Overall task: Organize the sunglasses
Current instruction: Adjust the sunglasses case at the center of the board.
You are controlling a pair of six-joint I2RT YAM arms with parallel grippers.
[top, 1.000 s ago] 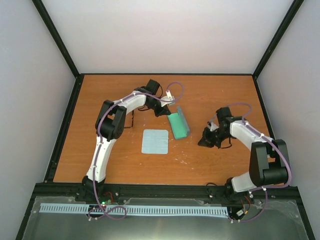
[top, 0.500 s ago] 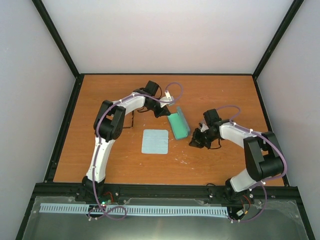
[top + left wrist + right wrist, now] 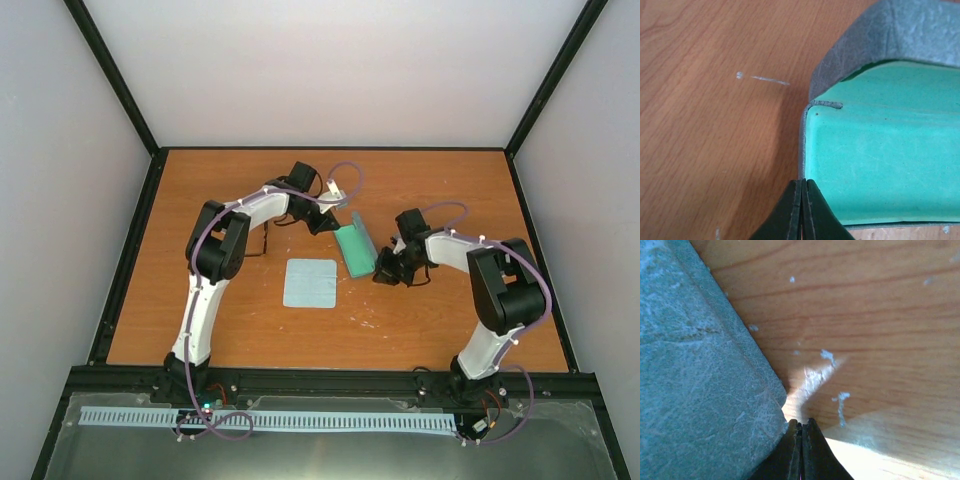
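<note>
Orange-brown wood covers the table (image 3: 440, 200), and from the top camera I see my left arm rise from its base at the near left, fold at the elbow and run right across the far half, with the wrist tipped down so the left gripper (image 3: 332, 227) meets the far end of the case (image 3: 357, 250). That case lies open near the middle, with its green lining showing. My right arm comes up from the near right, bends sharply and stretches its forearm to the left, and the right gripper (image 3: 382, 274) sits low against the near right side of the case. A light-blue cloth (image 3: 310, 283) lies flat just near and left of the case. A thin dark wire shape, which I take for the sunglasses (image 3: 264, 240), sits on the wood just right of my left elbow, left of the case and apart from both grippers. On the left wrist camera, the fingers of the left gripper (image 3: 802, 210) are pressed together with only a hairline between them. Their tips are right at the grey rim of the case (image 3: 880, 165), and I cannot tell whether that rim is nipped. On the right wrist camera, the right gripper (image 3: 801, 450) is likewise fully closed and holds nothing, its tips at the rounded grey outer corner of the case (image 3: 695, 380), above the scuffed table (image 3: 880, 315).
</note>
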